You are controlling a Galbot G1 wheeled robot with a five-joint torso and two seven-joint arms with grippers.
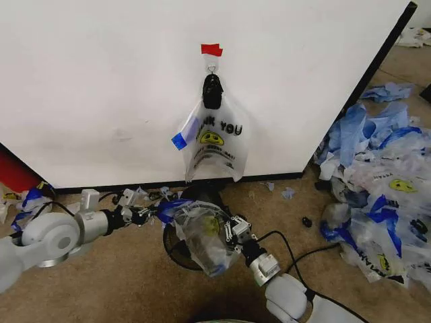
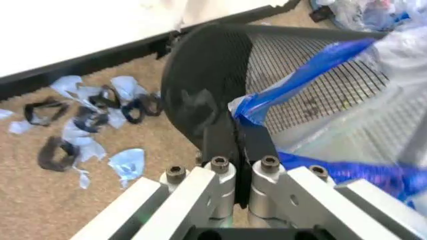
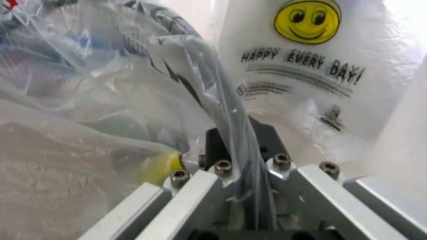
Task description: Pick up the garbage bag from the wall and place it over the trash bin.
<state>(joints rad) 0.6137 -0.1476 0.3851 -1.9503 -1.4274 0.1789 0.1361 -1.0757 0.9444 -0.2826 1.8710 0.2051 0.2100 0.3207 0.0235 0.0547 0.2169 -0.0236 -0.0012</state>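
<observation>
Lower centre of frame: bag (image 1: 202,235) draped over bin (image 1: 176,247). Left gripper (image 1: 149,215) clamps blue edge; right gripper (image 1: 230,232) clamps opposite side. Another bag (image 1: 217,141) hangs on wall (image 1: 101,81) hook above.

Translucent white garbage bag (image 1: 202,232) with blue edges over the black mesh trash bin (image 2: 213,85); white wall (image 1: 101,81), red tape strip (image 1: 211,49)

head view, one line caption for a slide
Both tools stretch a plastic bag over the mesh bin; another bag hangs on the wall.
</observation>
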